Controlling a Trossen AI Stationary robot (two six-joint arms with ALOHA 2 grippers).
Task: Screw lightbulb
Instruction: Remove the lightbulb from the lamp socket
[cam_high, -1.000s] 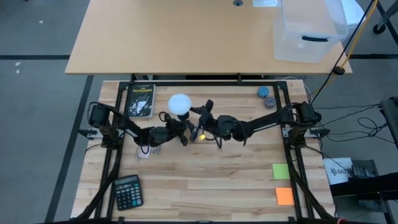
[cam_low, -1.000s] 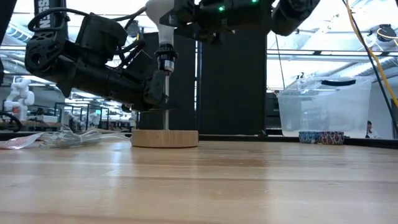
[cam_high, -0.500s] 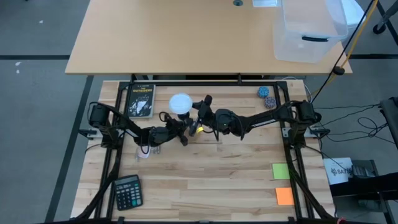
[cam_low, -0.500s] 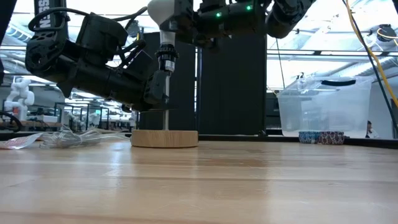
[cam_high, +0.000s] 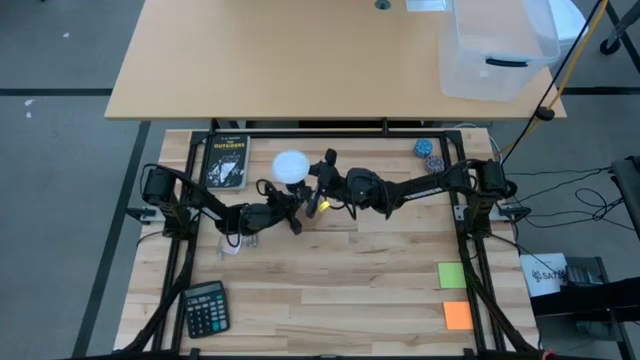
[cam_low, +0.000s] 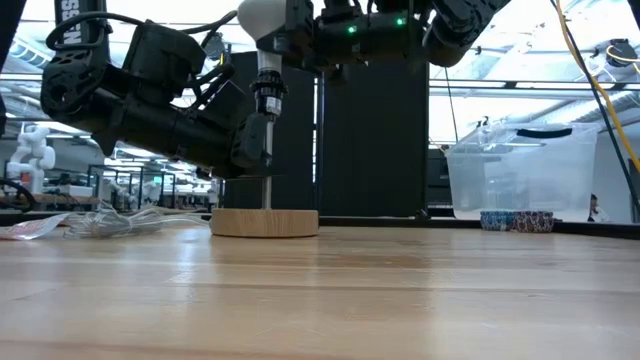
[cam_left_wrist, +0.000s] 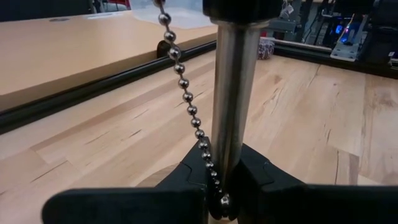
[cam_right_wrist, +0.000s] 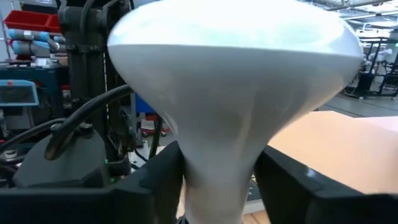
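A lamp stand has a round wooden base (cam_low: 265, 222), a metal pole (cam_left_wrist: 233, 99) and a black socket (cam_low: 266, 95). The white lightbulb (cam_high: 290, 167) stands in that socket, dome up (cam_right_wrist: 236, 81). A bead chain (cam_left_wrist: 186, 93) hangs beside the pole. My left gripper (cam_left_wrist: 227, 186) is shut on the pole, low down. My right gripper (cam_right_wrist: 217, 186) comes level from the table's right and is closing on the bulb's neck (cam_low: 290, 30). My left gripper pinches the lower part of the metal pole (cam_left_wrist: 229, 168) between its two fingers, coming nearly level from the table's left, fingers across the pole. The stand is upright with its base on the table. My right gripper has the bulb's narrow neck (cam_right_wrist: 217, 162) between its two fingers (cam_right_wrist: 158, 180), level from the table's right. The bulb stands upright, base in the socket.
A book (cam_high: 227, 160) lies far left and a calculator (cam_high: 205, 307) near left. A crumpled clear wrapper (cam_low: 100, 222) lies left of the stand. Two small bowls (cam_high: 428, 155) stand far right; green (cam_high: 452, 275) and orange (cam_high: 457, 315) notes lie near right.
My right gripper has moved a little toward the table's left and far edge, in to the bulb, and its arm has swung with it. The bulb, the stand and my left gripper have kept still.
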